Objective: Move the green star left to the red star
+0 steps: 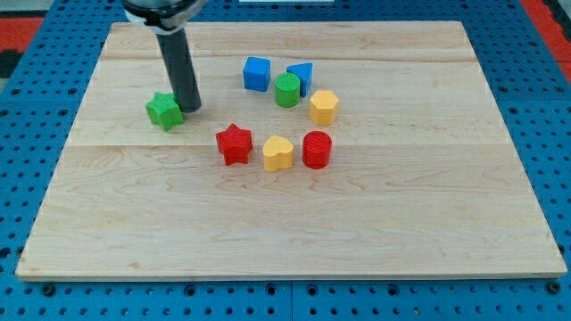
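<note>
Green star [164, 111]: lies toward the board's top-left corner, up-left of the red star [234, 144].
Tip [191, 108]: no fingers are fitted; it is set touching the star's right side, seemingly placed for pushing.
Neighbours: the yellow heart [277, 153] sits just right of the red star.

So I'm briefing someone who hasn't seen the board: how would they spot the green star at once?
Start at the wooden board and find the dark rod coming down near the view's top left. My tip sits right against the green star, on its right side. It lies alone, left of the cluster; the other green block, the green cylinder, is round.
</note>
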Motion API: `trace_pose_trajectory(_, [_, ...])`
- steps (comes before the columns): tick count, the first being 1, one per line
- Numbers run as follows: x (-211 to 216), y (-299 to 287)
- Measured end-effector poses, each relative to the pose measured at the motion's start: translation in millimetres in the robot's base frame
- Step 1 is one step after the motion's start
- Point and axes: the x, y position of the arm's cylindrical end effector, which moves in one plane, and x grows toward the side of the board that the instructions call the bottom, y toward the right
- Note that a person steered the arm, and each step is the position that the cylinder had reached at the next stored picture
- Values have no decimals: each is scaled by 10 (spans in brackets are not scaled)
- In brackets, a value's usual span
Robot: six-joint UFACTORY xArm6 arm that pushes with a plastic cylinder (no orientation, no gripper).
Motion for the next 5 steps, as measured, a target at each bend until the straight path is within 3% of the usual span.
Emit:
trace_pose_trajectory(1, [-303, -170])
trace_pose_trajectory(3, [460, -206])
trace_pose_trajectory(4, [525, -142])
trace_pose_trajectory(5, [518, -728])
